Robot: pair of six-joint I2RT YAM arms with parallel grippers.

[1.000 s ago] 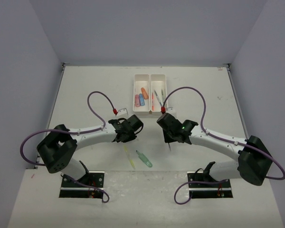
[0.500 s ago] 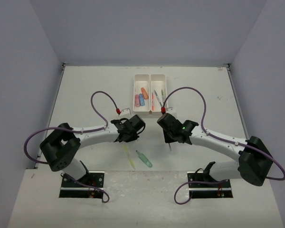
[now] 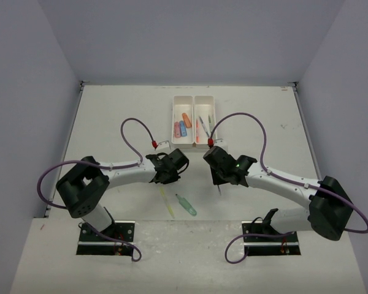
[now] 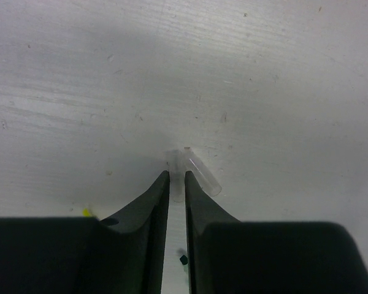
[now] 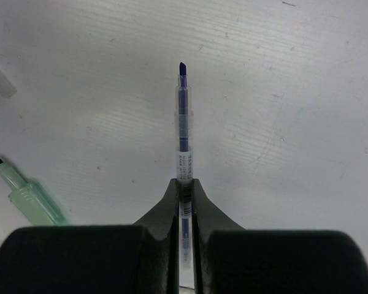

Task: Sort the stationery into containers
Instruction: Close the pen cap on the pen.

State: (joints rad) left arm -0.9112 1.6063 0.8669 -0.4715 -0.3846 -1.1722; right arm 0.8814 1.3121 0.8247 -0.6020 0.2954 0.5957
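Two arms busy. My right gripper (image 5: 184,184) pinches blue pen (image 5: 183,122), long axis straight out past fingertips. Tray (image 3: 194,105) lies ahead on far side, pens in its right compartment, nearer this arm. Left gripper (image 4: 177,175) nearly closed at clear cap (image 4: 202,176); I cannot tell if gripped.

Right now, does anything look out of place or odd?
Yes. The blue pen clamped in the right gripper is uncapped, its tip bare, while a clear cap lies loose on the table beside the left gripper.
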